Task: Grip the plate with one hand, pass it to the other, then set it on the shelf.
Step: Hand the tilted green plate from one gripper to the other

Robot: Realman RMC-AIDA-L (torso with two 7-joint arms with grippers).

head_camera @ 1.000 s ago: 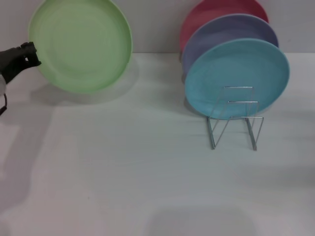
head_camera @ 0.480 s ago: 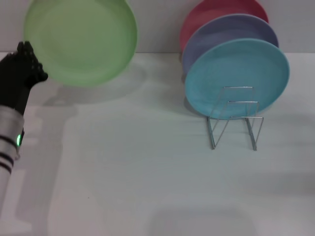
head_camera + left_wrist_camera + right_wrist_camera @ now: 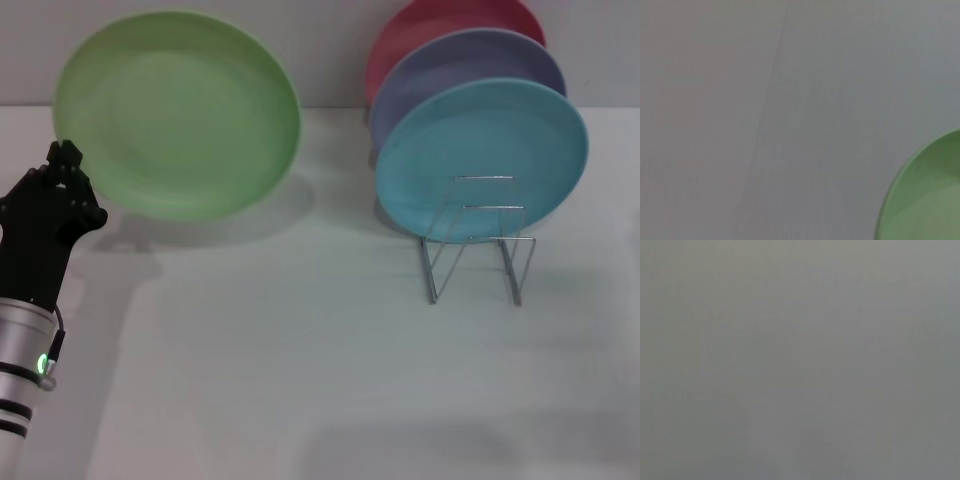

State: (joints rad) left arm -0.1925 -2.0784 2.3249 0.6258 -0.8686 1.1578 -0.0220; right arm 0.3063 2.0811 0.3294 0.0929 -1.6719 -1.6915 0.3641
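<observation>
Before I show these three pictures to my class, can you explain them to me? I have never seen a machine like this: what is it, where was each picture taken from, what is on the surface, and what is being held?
This is a robot with two arms, each ending in a black gripper. The large picture comes from a camera on its head, looking down at a white table. The other two come from cameras on its wrists.

In the head view, the left gripper holds a light green plate by its edge, lifted and tilted. The left wrist view shows only a slice of that plate against a plain surface. The right gripper appears nowhere, and its wrist view shows only plain grey.

On the table stands a small silver wire rack. A turquoise plate, a lavender plate and a pink plate stand on edge in it, one behind another.
</observation>
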